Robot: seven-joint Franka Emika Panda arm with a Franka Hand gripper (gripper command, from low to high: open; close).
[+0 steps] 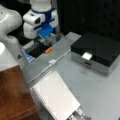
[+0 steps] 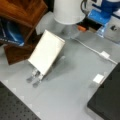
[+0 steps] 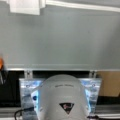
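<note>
While its jaws' state cannot be told, the gripper (image 1: 48, 37) hangs just above the orange block (image 1: 48, 50), at the grey table's (image 1: 100, 92) far edge.

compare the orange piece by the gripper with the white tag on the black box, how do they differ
The orange piece is orange and oblong, lying beside the dark opening under the gripper. The white tag is white and squarish, sitting at the black box's front edge, far from the gripper. Both are small.

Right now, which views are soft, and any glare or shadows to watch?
Both front views are blurred throughout. In a front view the white pad casts a soft shadow on the grey table. The wrist view is also soft, with blue glow around the gripper.
</note>
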